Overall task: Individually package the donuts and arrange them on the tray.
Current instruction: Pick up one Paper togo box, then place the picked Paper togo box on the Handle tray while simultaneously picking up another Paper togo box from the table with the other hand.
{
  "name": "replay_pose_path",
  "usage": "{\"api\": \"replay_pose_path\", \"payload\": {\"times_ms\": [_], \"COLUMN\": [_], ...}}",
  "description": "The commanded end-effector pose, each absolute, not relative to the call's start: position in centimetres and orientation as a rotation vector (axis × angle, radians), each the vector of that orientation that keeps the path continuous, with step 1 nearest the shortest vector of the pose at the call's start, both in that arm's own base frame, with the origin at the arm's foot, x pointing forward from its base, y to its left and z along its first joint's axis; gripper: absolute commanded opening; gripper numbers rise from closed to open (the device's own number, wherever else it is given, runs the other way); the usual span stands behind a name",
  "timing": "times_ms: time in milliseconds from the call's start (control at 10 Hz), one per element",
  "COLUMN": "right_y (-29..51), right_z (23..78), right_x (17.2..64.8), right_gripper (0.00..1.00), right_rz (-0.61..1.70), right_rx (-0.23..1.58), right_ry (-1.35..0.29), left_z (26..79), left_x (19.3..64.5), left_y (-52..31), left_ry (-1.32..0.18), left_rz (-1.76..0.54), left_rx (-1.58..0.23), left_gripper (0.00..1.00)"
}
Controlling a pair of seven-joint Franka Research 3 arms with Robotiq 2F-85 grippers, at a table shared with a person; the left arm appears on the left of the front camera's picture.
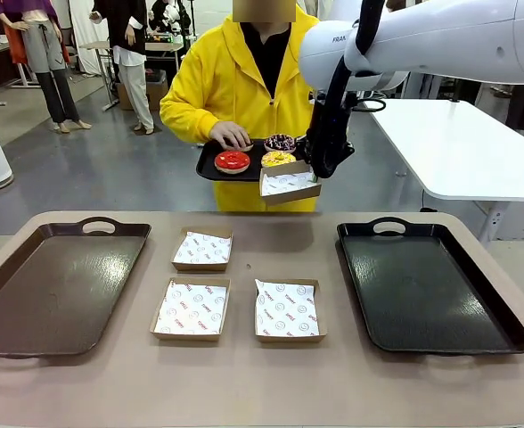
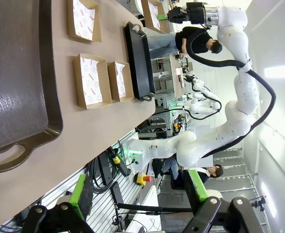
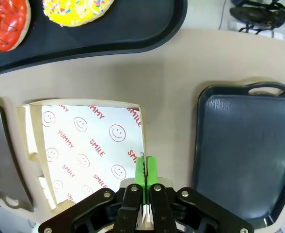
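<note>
A person in a yellow coat holds a small black tray (image 1: 210, 166) beyond the table's far edge. On it lie a red donut (image 1: 233, 161), a yellow sprinkled donut (image 1: 278, 159) and a dark purple donut (image 1: 280, 142). My right gripper (image 1: 320, 166) is shut on the rim of a paper-lined cardboard box (image 1: 289, 185), which hangs in the air right beside that tray. In the right wrist view the gripper (image 3: 146, 170) pinches the box (image 3: 84, 145) edge, with the red donut (image 3: 6, 22) and yellow donut (image 3: 77, 9) above. My left gripper (image 2: 137, 194) is open with nothing between its fingers.
Three lined boxes (image 1: 203, 249), (image 1: 192, 308), (image 1: 286, 309) sit mid-table. A brown tray (image 1: 57, 285) lies at the left and a black tray (image 1: 422, 285) at the right. A white table (image 1: 467, 147) stands behind on the right.
</note>
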State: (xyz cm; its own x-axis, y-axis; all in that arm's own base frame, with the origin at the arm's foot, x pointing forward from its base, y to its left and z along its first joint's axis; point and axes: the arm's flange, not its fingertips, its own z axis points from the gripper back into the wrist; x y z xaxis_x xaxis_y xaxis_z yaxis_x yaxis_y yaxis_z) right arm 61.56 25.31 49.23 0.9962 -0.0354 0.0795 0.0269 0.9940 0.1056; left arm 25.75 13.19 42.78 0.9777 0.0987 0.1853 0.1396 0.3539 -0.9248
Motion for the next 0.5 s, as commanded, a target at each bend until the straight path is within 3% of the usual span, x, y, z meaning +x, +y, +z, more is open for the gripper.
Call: {"api": "replay_pose_path", "payload": {"times_ms": [0,400], "right_y": [25.18,25.18], "right_z": [49.31,49.31], "right_x": [60.99,60.99], "right_gripper": [0.0,0.0], "right_rz": [-0.037,-0.037], "right_rx": [0.1,0.1], "right_ry": [-0.085,-0.085], "left_z": [42.88,42.88], "left_x": [25.66,25.66], "left_y": [13.31,13.31], "left_ry": [-0.242,-0.242], "left_rz": [-0.038,-0.038], "left_rx": [-1.225,-1.225], "left_gripper": [1.0,1.0]}}
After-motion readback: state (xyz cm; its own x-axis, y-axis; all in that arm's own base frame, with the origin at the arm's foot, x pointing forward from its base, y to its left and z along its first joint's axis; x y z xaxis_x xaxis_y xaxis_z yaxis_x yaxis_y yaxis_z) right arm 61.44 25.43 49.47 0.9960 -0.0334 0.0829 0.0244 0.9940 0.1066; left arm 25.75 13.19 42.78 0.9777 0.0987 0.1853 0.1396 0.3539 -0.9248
